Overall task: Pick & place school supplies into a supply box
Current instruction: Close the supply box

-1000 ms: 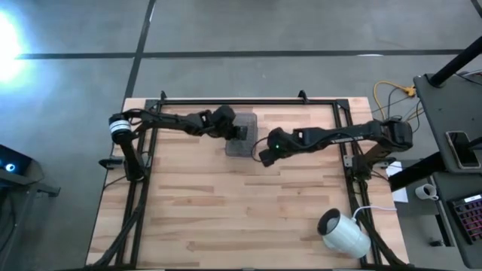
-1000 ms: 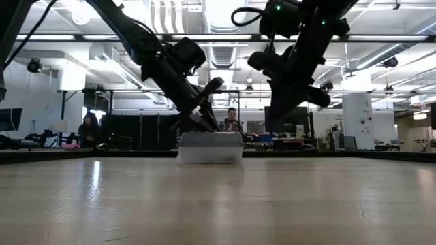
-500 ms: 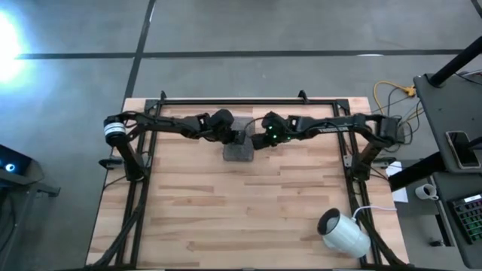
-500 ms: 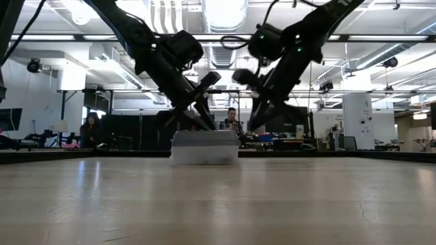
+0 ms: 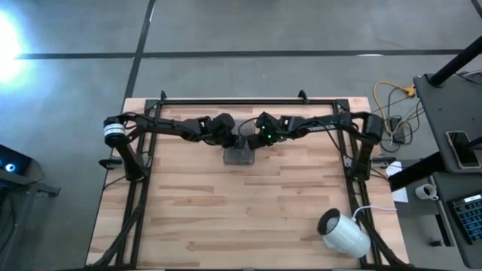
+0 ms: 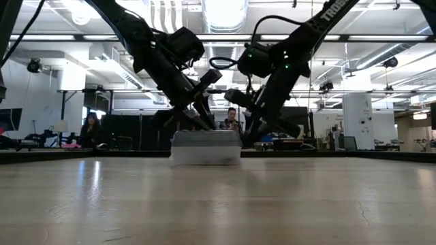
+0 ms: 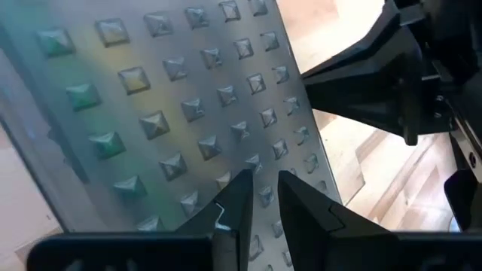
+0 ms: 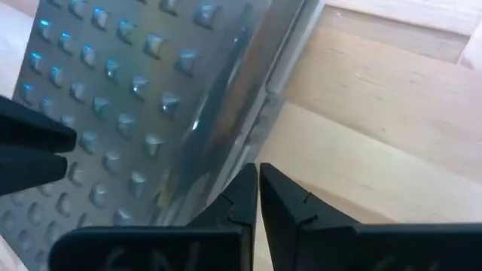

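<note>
From above we've got the supply box (image 5: pixel 240 155) sitting on the wooden bench (image 5: pixel 226 218), roughly mid-bench l/r and toward the far side, grey studded lid on top. Both arms reach in over its far end: left gripper (image 5: pixel 236 138) from the left, right gripper (image 5: pixel 250 135) from the right, tips nearly meeting. Can't tell fingers from up here, too small. White roll (image 5: pixel 343 233) sits at the near right corner, well apart from everything.

Low view: box (image 6: pixel 206 148) flat on the bench, lid closed over the clear tray. Left gripper (image 6: pixel 204 114) slants down onto the top of it at the left-middle, right gripper (image 6: pixel 246 136) comes down at its right end, just beside or touching, can't say which. People (image 6: pixel 89 129) in the room behind, one more (image 6: pixel 234 121) right behind the box.

Left wrist cam: the lid (image 7: pixel 173 113) fills most of the pic w/ its little pyramid studs, some green/yellow showing thru. Left fingers (image 7: pixel 233 207) are nearly together w/ a thin gap, tips on the lid surface; we can't see anything pinched in the gap. The other arm's dark fingers (image 7: pixel 376 83) sit past the lid edge over bare wood.

Right wrist cam: right fingers (image 8: pixel 245 197) pressed together, nothing between them, tip right at the lid's edge (image 8: pixel 263 98) where it meets the wood.
</note>
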Robot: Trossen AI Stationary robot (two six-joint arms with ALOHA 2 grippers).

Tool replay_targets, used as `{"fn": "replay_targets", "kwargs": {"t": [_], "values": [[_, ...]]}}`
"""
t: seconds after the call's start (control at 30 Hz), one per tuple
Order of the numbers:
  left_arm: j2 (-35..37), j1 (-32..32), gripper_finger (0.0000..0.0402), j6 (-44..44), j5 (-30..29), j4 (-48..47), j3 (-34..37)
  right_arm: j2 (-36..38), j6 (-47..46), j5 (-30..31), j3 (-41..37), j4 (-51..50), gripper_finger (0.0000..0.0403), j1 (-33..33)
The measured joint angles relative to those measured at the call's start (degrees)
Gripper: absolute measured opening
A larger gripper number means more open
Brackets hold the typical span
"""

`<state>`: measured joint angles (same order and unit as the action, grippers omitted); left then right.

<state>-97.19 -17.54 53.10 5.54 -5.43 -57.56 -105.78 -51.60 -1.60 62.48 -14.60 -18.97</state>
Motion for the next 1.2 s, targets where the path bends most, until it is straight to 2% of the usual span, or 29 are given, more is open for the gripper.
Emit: {"fn": "replay_targets", "kwargs": {"t": [0.47,0.7,0.83,1.1,1.2], "values": [[0.2,0.0,0.0051,0.0,0.0,-2.2,0.1,-2.3,-4.4,-1.4,-0.4,7.1,0.0009,-0.9],[0.2,0.0,0.0051,0.0,0.0,-3.2,0.2,-7.5,-9.8,-4.5,-0.5,11.6,0.0008,0.1],[0.2,0.3,0.0051,-0.1,-0.2,-4.4,0.1,-6.5,-11.5,-0.8,-1.0,9.8,0.0008,0.5],[0.2,0.9,0.0051,-0.1,-1.1,-5.3,0.1,2.4,-6.9,9.3,-1.7,-0.1,0.0008,-0.8],[0.2,0.9,0.0051,0.0,-1.1,-5.1,0.1,3.1,-6.3,7.0,-2.1,0.5,0.0009,-0.9]]}}
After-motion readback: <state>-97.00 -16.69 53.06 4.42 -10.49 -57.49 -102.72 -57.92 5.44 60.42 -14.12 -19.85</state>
